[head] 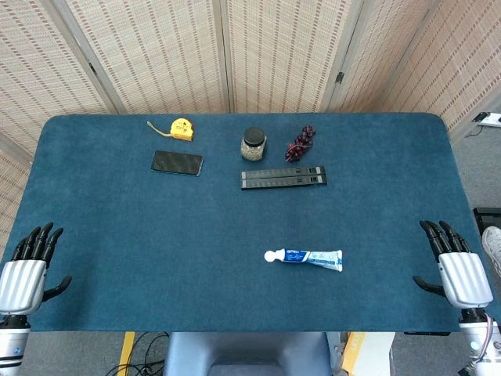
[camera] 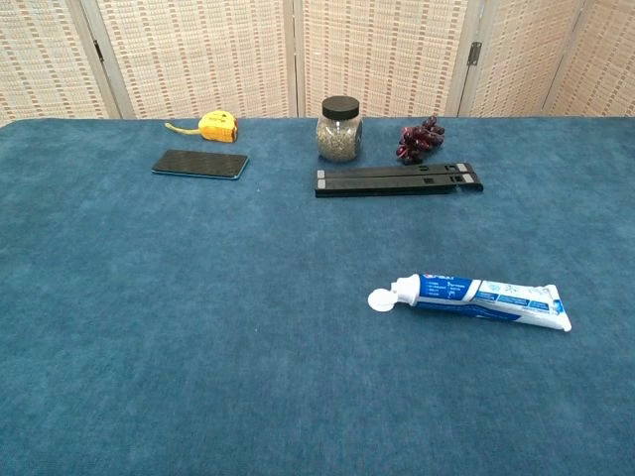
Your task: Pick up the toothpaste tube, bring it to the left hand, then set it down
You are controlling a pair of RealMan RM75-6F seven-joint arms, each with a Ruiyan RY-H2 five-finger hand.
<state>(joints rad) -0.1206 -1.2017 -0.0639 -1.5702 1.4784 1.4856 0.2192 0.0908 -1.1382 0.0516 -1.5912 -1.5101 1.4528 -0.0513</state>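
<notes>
The toothpaste tube (head: 307, 257) lies flat on the blue table (head: 117, 227), near the front edge and right of centre, its white cap pointing toward the robot's left and its crimped tail toward the right. The right robot hand (head: 458, 266) hovers above the table's right edge, fingers spread and holding nothing; the left robot hand (head: 27, 266) hovers likewise above the left edge, fingers apart and empty. Neither hand shows in the chest view. The step in hand looks to be the first reach, and the right robot hand is the nearer one. It would do well to come in over the tube's broad middle, close across its width rather than its length, and lift straight before carrying it leftward, since a soft tube can buckle or slide if pinched near the tail. At the far side stands a glass jar (camera: 339, 130) with a black lid, closed, holding something pale and grainy that I cannot identify
</notes>
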